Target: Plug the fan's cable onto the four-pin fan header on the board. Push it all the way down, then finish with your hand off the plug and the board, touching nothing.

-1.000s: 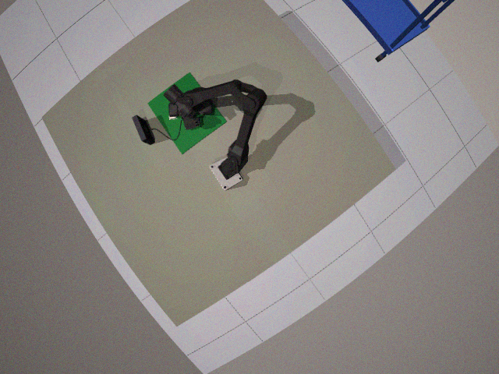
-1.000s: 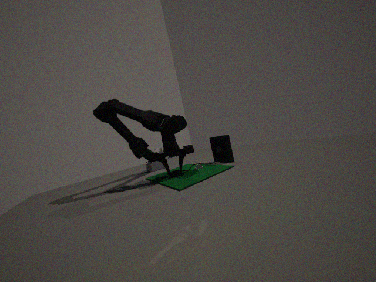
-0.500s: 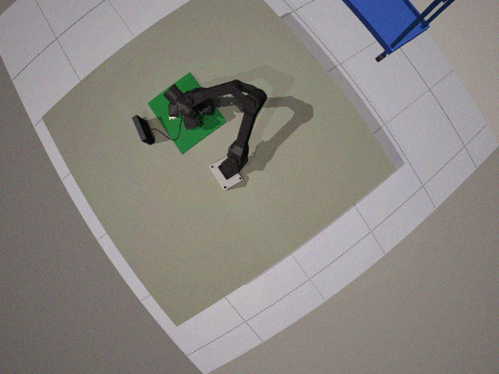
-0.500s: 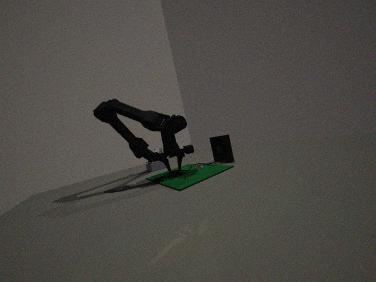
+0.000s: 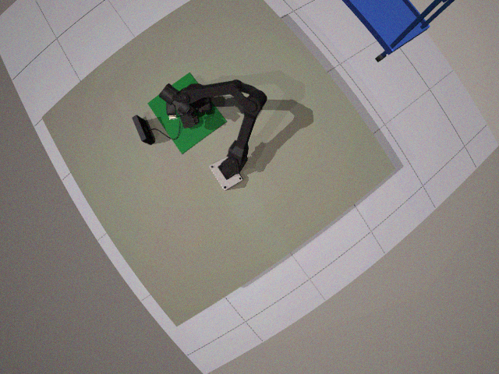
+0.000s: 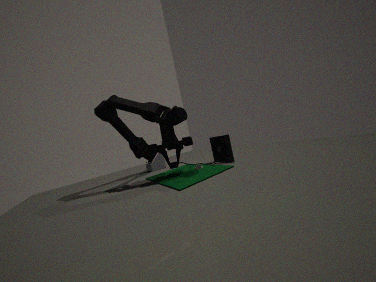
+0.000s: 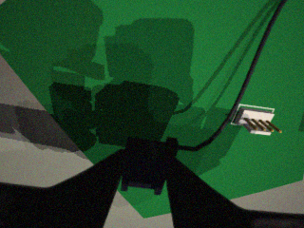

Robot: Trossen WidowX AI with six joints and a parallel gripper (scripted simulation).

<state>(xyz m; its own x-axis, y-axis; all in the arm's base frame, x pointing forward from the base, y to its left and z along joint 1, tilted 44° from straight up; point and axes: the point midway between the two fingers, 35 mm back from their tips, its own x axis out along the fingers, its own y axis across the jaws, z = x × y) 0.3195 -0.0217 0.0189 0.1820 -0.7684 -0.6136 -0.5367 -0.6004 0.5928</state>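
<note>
The green board (image 5: 193, 139) (image 6: 194, 178) (image 7: 266, 161) lies flat on the mat. The white four-pin fan header (image 7: 256, 118) (image 5: 172, 117) (image 6: 198, 166) stands on it, with its pins bare. My gripper (image 7: 145, 158) (image 5: 192, 116) (image 6: 175, 165) is a little above the board and shut on the black fan plug (image 7: 142, 166), which sits between my fingers to the left of the header. The black cable (image 7: 237, 100) (image 5: 163, 135) runs from the plug past the header to the black fan (image 5: 143, 129) (image 6: 221, 148), which stands upright off the board's edge.
The arm's white base plate (image 5: 219, 177) (image 6: 157, 162) sits on the mat near the board. A blue rack (image 5: 388, 19) stands far off at the top right of the overhead view. A wall rises behind the arm.
</note>
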